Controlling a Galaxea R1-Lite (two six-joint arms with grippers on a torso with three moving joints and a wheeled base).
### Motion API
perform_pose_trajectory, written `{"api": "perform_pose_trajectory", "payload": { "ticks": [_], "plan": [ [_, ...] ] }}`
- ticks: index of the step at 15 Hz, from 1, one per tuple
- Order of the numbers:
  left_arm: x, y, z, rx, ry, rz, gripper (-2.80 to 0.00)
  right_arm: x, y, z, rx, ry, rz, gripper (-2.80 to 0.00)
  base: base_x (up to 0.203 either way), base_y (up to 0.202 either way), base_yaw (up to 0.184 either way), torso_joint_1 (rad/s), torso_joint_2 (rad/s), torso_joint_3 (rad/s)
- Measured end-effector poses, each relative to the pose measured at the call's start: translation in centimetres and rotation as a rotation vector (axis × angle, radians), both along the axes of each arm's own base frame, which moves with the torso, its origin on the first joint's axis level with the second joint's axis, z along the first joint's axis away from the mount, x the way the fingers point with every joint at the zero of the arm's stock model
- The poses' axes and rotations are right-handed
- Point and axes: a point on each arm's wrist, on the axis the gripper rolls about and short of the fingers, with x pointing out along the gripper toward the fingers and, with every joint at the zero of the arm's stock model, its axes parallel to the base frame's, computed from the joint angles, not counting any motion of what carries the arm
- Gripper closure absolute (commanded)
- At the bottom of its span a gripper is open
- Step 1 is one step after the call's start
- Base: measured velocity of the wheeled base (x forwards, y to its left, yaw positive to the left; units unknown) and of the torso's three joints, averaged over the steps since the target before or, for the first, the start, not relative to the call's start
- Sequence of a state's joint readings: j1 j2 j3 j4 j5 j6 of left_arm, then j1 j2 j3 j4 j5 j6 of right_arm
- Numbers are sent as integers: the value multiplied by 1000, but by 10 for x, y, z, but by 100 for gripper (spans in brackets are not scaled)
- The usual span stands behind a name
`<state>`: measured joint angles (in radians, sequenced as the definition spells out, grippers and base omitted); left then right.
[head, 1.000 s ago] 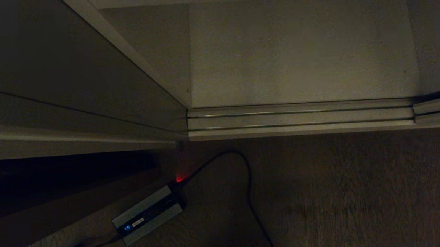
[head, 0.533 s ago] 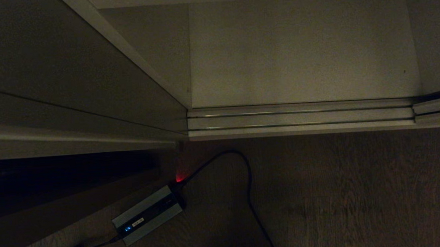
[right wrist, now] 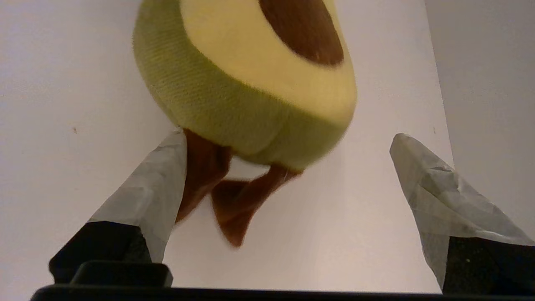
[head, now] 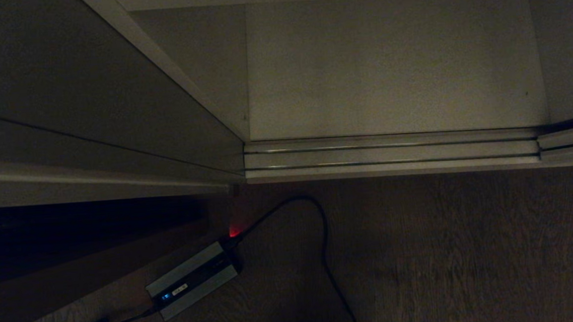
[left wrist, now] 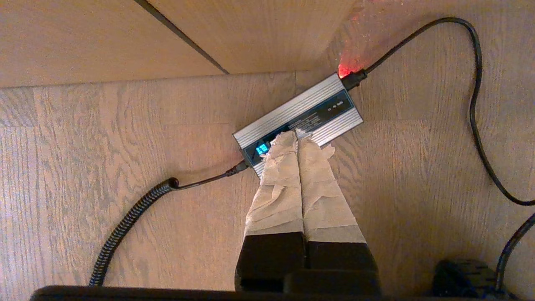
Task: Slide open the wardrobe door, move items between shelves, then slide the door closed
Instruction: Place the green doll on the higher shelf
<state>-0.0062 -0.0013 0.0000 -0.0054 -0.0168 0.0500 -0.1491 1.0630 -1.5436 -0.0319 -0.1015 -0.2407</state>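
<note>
The jaws of the right gripper (right wrist: 288, 163) stand wide apart around the avocado plush (right wrist: 246, 79), which fills the upper centre of the right wrist view; one taped finger (right wrist: 150, 196) lies against the toy's brown legs at lower left, while the other sits well clear at lower right. Nothing is clamped. The toy is in front of a pale off-white shelf (right wrist: 62, 83) board; whether it rests on it I cannot tell. The left gripper (left wrist: 299, 140) has its jaws pressed together, holding nothing, pointing down at a grey box (left wrist: 317, 110) on the wooden floor (left wrist: 104, 138) in the middle of the left wrist view.

The step in hand looks like the moving of items between shelves: either the avocado is about to be taken or it has just been let go. If a grasp is meant, the next move calls for centring the jaws on the body, not the thin legs, then closing gently.

The plush is soft and knitted, rounded, green outside, yellow inside, with a flat brown pit. It should squash and give under pressure. The fingers are wrapped in creased paper tape. In the head view the wardrobe stands open at upper centre, above a ribbed metal floor track (head: 390, 153). The box is ridged metal with a coiled black cable (left wrist: 125, 225).
</note>
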Motion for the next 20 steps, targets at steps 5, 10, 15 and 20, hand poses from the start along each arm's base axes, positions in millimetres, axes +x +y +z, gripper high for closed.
{"api": "perform_pose_trajectory", "payload": {
  "ticks": [5,10,15,20],
  "plan": [
    [0,0,0,0,0,0,0,6,-1,2,-18,-75,-3,-280,0,0,0,0,0,0],
    [0,0,0,0,0,0,0,-27,4,8,-36,-160,-3,-280,0,0,0,0,0,0],
    [0,0,0,0,0,0,0,-38,6,-1,-32,-162,-7,0,0,0,0,0,0,0],
    [0,0,0,0,0,0,0,-57,9,-32,-20,-51,-1,0,0,0,0,0,0,0]
  ]
}}
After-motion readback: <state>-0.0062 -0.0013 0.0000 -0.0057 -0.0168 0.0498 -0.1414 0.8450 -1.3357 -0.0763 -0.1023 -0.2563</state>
